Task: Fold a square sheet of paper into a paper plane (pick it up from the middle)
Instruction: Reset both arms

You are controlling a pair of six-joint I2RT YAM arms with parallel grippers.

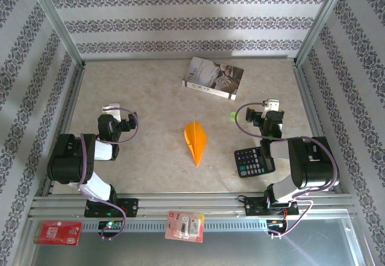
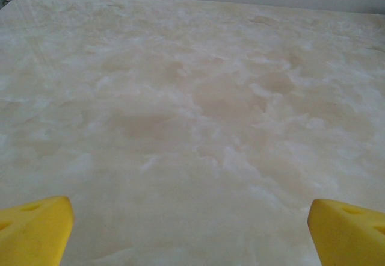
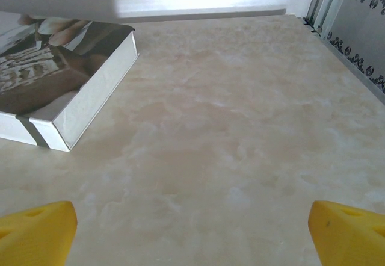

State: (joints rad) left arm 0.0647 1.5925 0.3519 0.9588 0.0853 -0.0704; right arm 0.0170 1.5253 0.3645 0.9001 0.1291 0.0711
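Plane (image 1: 195, 141) seen flat at middle of tabletop (image 1: 150, 97), nose toward near edge, untouched. Left gripper (image 1: 118, 114) held well left of it, arm folded. Right gripper (image 1: 269, 107) well right, calculator (image 1: 254, 160) beside that arm. Both spread wide, nothing gripped. Book (image 3: 54, 79) caught up close by right wrist camera, ahead-left of yellow fingertips (image 3: 36, 233).

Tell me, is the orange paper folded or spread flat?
Folded: the paper plane lies as a slim pointed dart with a centre ridge.
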